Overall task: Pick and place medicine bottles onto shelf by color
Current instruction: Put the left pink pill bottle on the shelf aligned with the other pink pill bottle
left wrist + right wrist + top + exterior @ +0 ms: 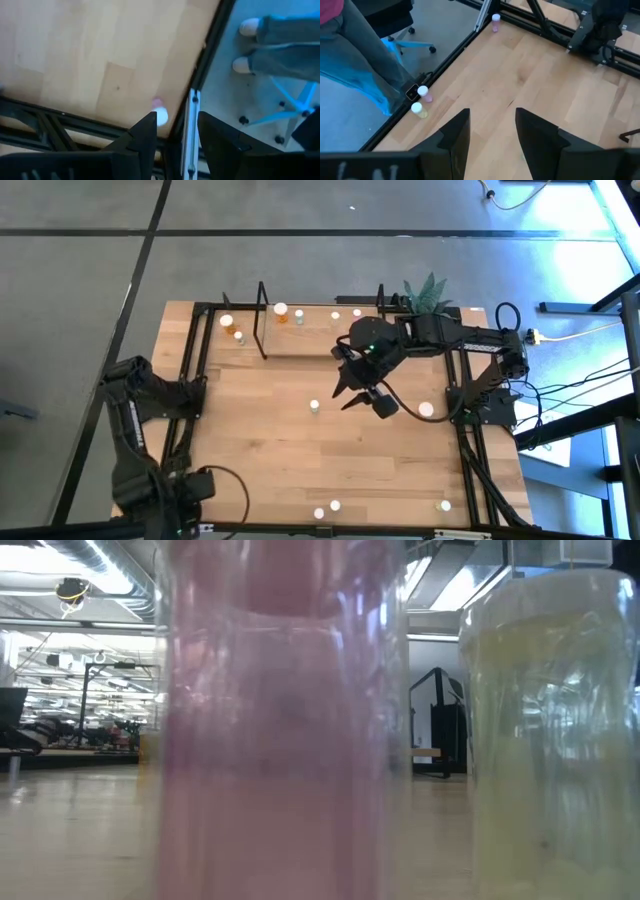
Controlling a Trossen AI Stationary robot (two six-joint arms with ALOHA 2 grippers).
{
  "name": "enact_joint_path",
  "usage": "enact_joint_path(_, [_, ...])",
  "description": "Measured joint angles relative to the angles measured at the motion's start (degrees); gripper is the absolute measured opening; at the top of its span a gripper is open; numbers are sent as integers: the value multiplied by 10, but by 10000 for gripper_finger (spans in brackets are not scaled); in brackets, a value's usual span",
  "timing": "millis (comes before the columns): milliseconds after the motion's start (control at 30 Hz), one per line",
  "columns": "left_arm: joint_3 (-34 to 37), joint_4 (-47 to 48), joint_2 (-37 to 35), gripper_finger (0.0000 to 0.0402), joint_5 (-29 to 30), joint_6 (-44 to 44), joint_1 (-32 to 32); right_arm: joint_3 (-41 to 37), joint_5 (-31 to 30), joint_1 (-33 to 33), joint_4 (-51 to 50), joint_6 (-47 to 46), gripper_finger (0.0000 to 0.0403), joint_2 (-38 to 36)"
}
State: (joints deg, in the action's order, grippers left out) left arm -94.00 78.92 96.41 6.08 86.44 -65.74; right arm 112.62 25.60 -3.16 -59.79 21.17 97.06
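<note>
While the left arm moves at the table's left edge, the right arm reaches over the middle.

Right gripper (362, 393): fingers spread apart, nothing between them; hangs above bare board, mid-table.
Left gripper (175, 135): fingers parted, empty; points down at the front table edge, a pink bottle (159, 113) just beyond its fingertips.
Shelf (318, 338): behind the right gripper, by the back edge; black upright loops at both ends.
On shelf: orange bottle (281, 312) near its left end, whitish bottle (298, 317) just beside it, two more caps toward the right end.
Green bottle (314, 407): on the table just left of the right gripper, apart from it.
White cap (427, 410): right of the right gripper, near the frame.
Bottles outside shelf's left end (227, 323): two, near the back-left corner.
Front edge: three bottles well ahead of the right gripper; a pink and a yellowish one (416, 108) side by side, another pink (495, 21) farther along.
Plant (428, 292): back-right corner, behind the right arm.
Low view: pink bottle and yellowish bottle (550, 740) fill the lens.
Person: legs and shoes (248, 26) beside the table, by a blue chair base.
</note>
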Motion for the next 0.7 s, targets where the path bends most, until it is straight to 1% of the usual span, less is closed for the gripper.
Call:
enact_joint_path(100, [0, -14, 4, 135, 10, 0, -24, 0, 0, 0, 0, 4, 159, 0])
enact_joint_path(367, [0, -34, 8, 135, 62, 5, -77, 0, 0, 0, 0, 3, 159, 0])
enact_joint_path(533, [15, -48, 8, 135, 69, 5, -85, 0, 0, 0, 0, 3, 159, 0])
enact_joint_path(700, [57, -104, 8, 135, 68, 2, -85, 0, 0, 0, 0, 3, 159, 0])
